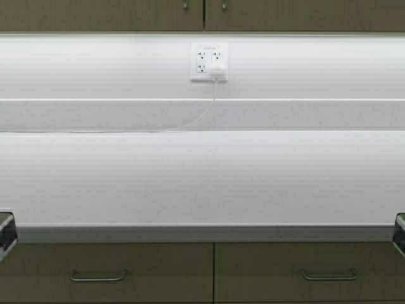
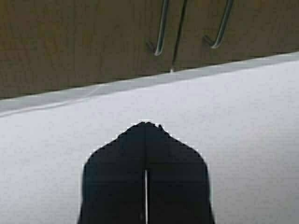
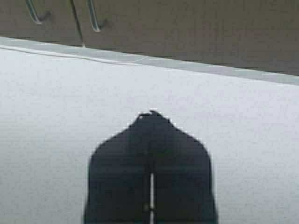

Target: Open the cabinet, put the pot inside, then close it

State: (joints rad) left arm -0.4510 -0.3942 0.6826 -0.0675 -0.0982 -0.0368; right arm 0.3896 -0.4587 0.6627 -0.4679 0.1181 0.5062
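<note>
Cabinet (image 1: 202, 14) doors sit flush above your white counter (image 1: 202, 177); left gripper (image 2: 145, 128) and right gripper (image 3: 150, 115) both pressed together, holding nothing.

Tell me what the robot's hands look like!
Each one is black. Up close, the left gripper and the right gripper both look like a dark pointed arrowhead: two flat fingers pressed together, with only a thin pale slit between them lower down.

L hand (image 2: 145, 125): fingers pressed together to a point, closed on nothing, aimed fwd. R hand (image 3: 151, 113): same pose, fingers together, nothing held. High view shows only slivers of both arms, at near-left & near-right edges, low, well apart.
</note>
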